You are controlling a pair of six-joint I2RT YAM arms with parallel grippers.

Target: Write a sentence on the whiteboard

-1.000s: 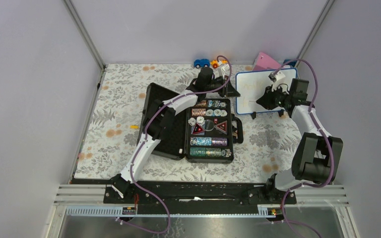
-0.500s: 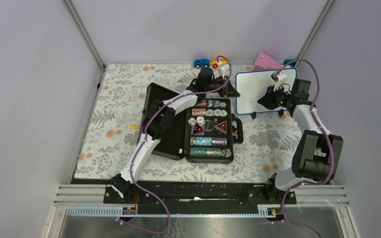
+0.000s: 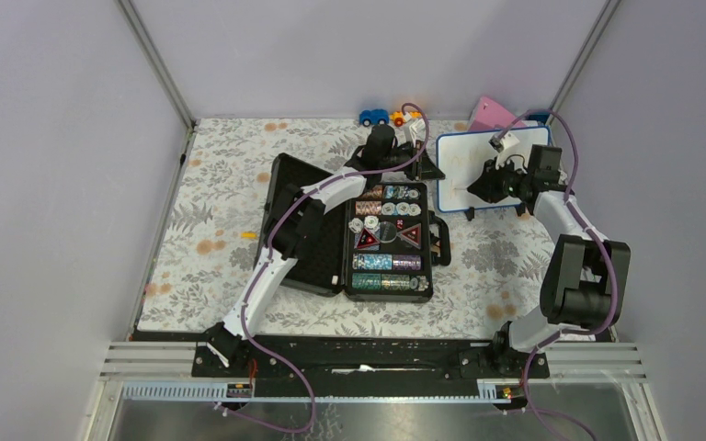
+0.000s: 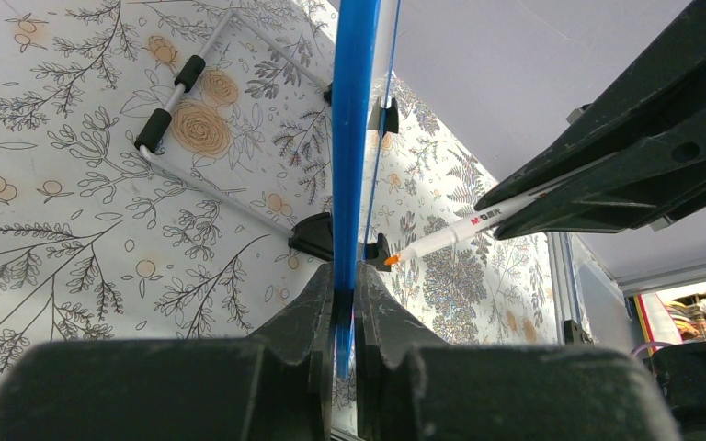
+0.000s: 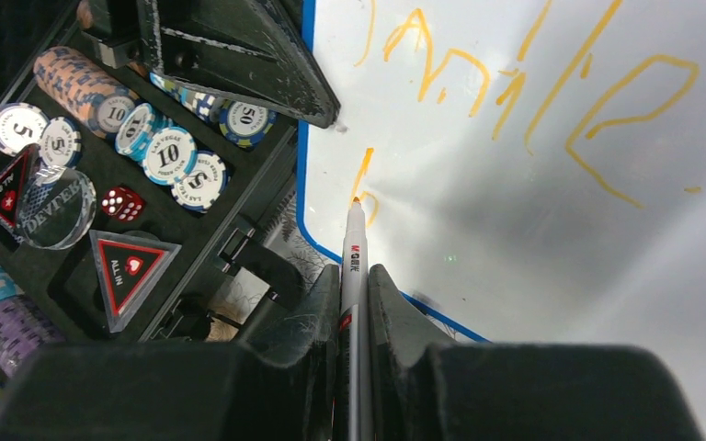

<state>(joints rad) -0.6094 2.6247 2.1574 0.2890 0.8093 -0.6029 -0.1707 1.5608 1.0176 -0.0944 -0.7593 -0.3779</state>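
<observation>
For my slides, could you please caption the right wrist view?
The right gripper holds a marker tip at the whiteboard near orange handwriting.
</observation>
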